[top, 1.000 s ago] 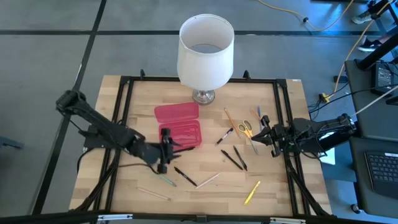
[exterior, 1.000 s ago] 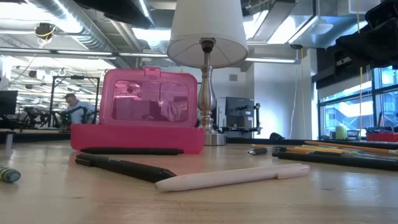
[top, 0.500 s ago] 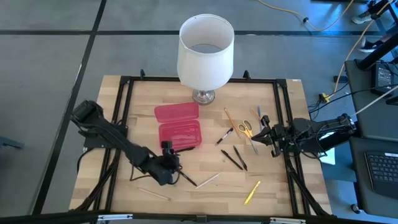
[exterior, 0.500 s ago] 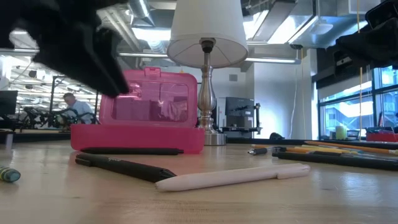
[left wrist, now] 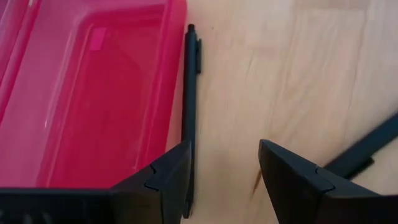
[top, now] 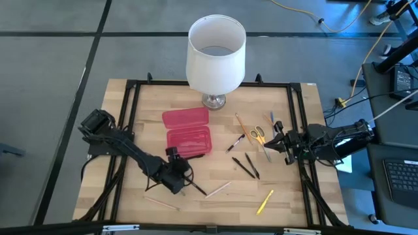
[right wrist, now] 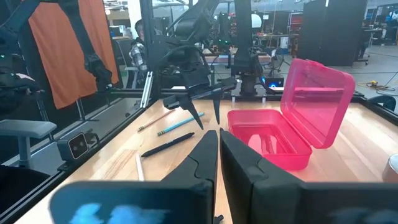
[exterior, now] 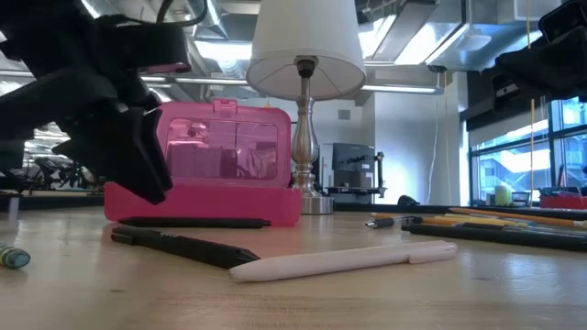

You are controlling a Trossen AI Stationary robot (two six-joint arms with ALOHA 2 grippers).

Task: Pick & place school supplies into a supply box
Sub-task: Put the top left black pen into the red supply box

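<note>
Left claw (left wrist: 221,171) agape, empty, beside black pen (left wrist: 190,93).

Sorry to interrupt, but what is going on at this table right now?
The robot is tidying pens and pencils into the open pink box. Its left gripper, open and empty, hangs low just in front of the box, over a black pen lying along the box's front wall. The right gripper waits shut near the scissors. Most supplies are on the table.

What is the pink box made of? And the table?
The pink box looks like glossy see-through plastic: the room's lights show through its raised lid. The table looks like pale wood with a smooth finish; grain lines and board seams run across it.
</note>
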